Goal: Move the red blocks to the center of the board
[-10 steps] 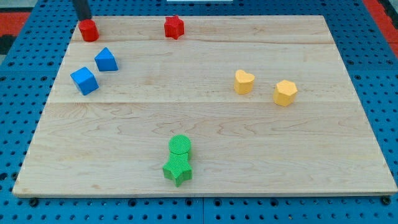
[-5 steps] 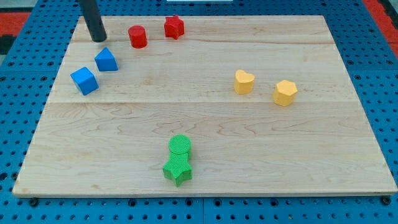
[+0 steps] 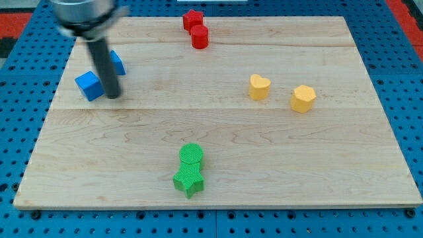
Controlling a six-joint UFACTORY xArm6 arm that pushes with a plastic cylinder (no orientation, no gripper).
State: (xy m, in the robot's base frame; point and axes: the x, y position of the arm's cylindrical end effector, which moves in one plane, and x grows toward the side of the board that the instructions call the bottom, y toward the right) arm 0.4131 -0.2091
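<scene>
Red blocks: a cylinder (image 3: 199, 36) and a star (image 3: 192, 19) sit touching at the view's top centre, well away from my tip (image 3: 113, 96). This tool has no jaws; the rod just stands on the table (image 3: 264, 158), just right of the blue cube (image 3: 88, 86), hiding part of the second blue block (image 3: 117, 63). No writing shows. Rod top is blurred and cut off. Two yellow blocks (image 3: 260, 86) (image 3: 303, 98) right; green cylinder (image 3: 192, 155) and star (image 3: 188, 180) touch at the bottom. Pale wood, blue pegboard (image 3: 20, 119) around.
</scene>
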